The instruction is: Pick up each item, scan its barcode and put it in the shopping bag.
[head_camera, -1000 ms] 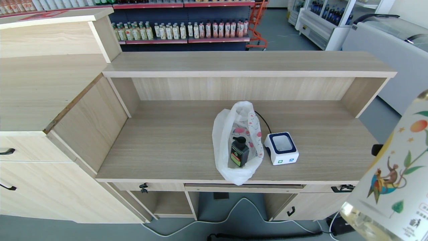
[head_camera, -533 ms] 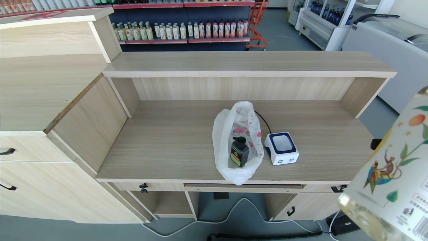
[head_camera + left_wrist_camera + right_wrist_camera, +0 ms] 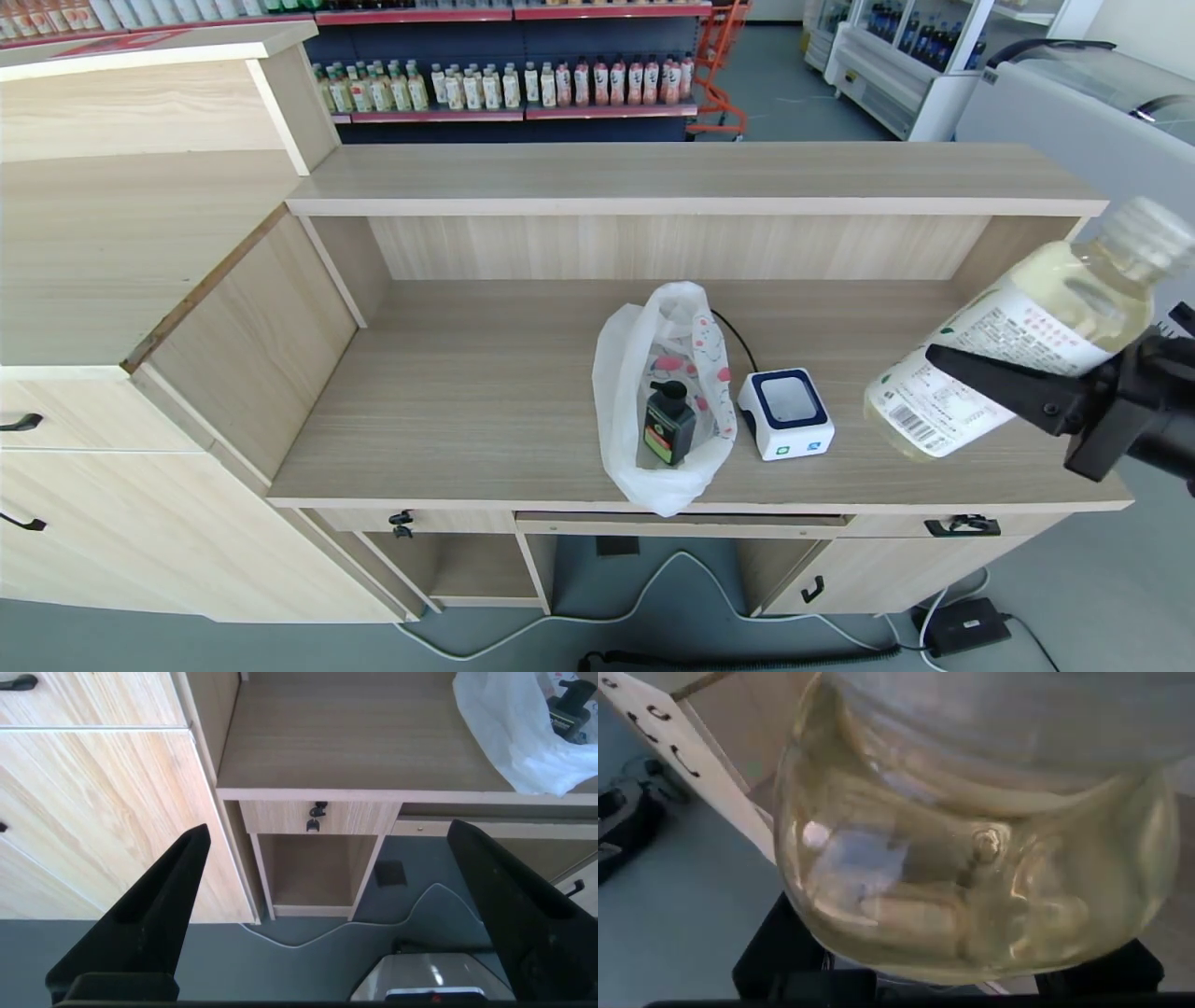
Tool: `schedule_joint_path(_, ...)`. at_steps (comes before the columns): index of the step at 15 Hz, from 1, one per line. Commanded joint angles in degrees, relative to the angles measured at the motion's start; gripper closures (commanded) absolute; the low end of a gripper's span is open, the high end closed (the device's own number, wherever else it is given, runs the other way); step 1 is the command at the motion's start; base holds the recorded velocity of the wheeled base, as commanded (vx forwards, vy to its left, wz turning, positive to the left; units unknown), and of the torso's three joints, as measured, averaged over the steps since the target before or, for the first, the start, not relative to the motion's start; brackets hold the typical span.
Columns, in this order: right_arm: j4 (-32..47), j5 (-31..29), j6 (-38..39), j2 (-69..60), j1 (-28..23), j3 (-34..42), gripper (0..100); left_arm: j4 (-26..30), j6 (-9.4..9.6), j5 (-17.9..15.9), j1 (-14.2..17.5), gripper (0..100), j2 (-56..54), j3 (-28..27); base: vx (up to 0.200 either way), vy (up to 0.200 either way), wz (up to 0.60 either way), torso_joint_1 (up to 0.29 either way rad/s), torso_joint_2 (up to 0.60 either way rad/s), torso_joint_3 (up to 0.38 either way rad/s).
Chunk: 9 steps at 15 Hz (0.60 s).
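My right gripper is shut on a clear bottle of pale yellow drink, held tilted above the counter's right end, cap up and to the right, barcode label facing down-left. Up close, the bottle's middle sits between my dark fingers. A white scanner rests on the counter, left of the bottle. Beside it stands the white shopping bag with a black pump bottle inside. My left gripper hangs open and empty above the counter's front edge, with the bag off to one side.
The wooden counter has a raised back shelf and a side wall on the left. A black cable runs from the scanner behind the bag. Drawers and cupboards lie under the counter, with cables on the floor.
The bottle has swung from close at the right edge of the head view out over the counter's right end, turning its barcode side into sight; my right gripper now shows.
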Motion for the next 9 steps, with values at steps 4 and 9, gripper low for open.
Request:
schedule_joint_path(4, -6.49, -5.22, -36.56, 18.48, -20.51, 1.26, 100, -0.01, -0.03, 0.01, 0.00, 0, -0.02, 0.00, 0.000, 0.000, 0.00, 0.000, 0.00, 0.000)
schedule_joint_path(9, -26.53, -4.96, -45.09, 28.32, -22.62, 0.47, 100, -0.01, -0.03, 0.01, 0.00, 0, -0.02, 0.00, 0.000, 0.000, 0.00, 0.000, 0.00, 0.000)
